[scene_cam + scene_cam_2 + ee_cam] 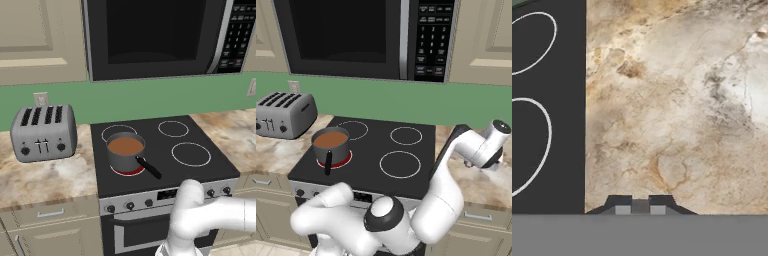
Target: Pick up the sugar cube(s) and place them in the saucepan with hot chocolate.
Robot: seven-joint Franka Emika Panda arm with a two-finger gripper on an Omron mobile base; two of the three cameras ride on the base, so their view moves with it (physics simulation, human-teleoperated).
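I've got the saucepan [125, 156] on the stove's [200, 131] seven-o'clock burner, hot chocolate [125, 146] inside, toaster [43, 132] at nine o'clock.

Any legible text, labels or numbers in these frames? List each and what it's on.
None can be read.
Microwave keypad: button marks too small and blurred.
Stove front display: blurred.
Toaster knobs and levers: no lettering visible.

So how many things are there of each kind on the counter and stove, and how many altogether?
Toasters: 1, silver toaster on the counter.
Saucepans: 1, grey saucepan holding hot chocolate, on the front left burner.
Microwaves: 1, microwave above the stove.
Stoves: 1, black stove with 4 ring burners.
Total: 4 things.
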